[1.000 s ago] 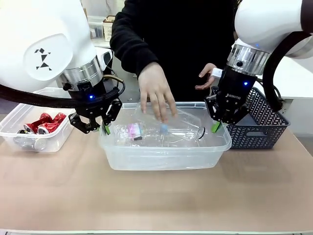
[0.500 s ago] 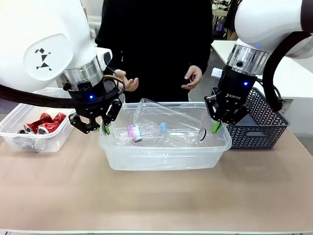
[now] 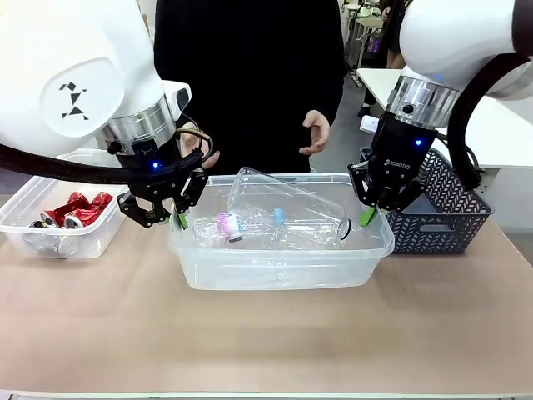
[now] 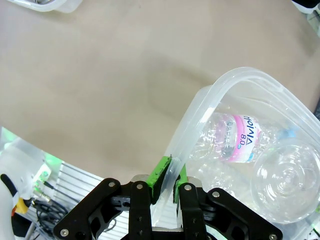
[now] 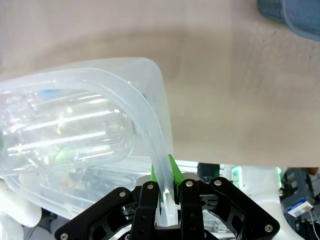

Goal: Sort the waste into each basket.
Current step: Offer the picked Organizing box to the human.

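With the person's hands now drawn back from the bottles left in the middle tub, its rim is clamped by both the left gripper and right gripper, so sorting looks finished, the cans lying in the left tub.

Red cans, pink-banded clear bottle, dark mesh basket, green-padded black left pincer.

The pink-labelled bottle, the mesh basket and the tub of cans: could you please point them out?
pink-labelled bottle (image 3: 226, 225), front view, its label.
mesh basket (image 3: 441, 218), front view, its front wall.
tub of cans (image 3: 93, 239), front view, its front wall.
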Robot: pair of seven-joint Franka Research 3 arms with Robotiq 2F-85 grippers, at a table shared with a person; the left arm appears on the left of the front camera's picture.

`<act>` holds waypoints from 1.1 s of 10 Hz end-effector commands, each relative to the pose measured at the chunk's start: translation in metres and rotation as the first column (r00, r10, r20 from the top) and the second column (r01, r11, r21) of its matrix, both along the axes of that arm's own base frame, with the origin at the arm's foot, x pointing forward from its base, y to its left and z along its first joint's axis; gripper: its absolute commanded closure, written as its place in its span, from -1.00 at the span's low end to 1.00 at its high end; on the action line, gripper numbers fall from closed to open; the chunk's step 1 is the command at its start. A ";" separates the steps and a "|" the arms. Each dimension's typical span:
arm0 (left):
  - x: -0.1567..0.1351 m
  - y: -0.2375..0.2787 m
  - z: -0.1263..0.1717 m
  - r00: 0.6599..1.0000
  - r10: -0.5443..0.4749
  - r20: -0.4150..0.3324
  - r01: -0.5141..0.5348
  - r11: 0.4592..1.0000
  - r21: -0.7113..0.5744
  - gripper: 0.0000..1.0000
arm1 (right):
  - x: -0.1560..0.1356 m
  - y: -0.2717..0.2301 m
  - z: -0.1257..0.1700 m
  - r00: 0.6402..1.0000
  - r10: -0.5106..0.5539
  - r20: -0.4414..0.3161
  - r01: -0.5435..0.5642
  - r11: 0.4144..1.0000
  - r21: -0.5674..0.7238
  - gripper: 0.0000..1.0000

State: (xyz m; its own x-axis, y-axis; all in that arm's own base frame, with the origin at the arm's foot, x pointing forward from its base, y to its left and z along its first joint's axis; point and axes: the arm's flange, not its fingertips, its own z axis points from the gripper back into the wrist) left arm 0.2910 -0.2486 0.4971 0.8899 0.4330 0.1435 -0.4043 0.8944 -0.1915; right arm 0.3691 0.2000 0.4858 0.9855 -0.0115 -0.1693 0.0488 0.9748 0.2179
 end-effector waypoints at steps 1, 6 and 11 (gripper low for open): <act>0.005 0.002 0.003 0.999 0.038 -0.001 -0.038 0.999 -0.015 1.00 | -0.001 -0.003 0.001 1.000 -0.014 0.000 0.014 1.000 0.004 1.00; 0.072 0.007 0.007 0.996 0.087 0.020 -0.088 0.994 0.067 0.83 | 0.138 0.039 0.011 0.978 0.206 0.015 -0.206 0.978 0.018 0.90; 0.092 0.022 0.000 0.998 0.062 0.010 -0.062 0.997 0.049 0.83 | 0.165 0.047 -0.016 0.981 0.196 0.003 -0.196 0.980 0.024 0.90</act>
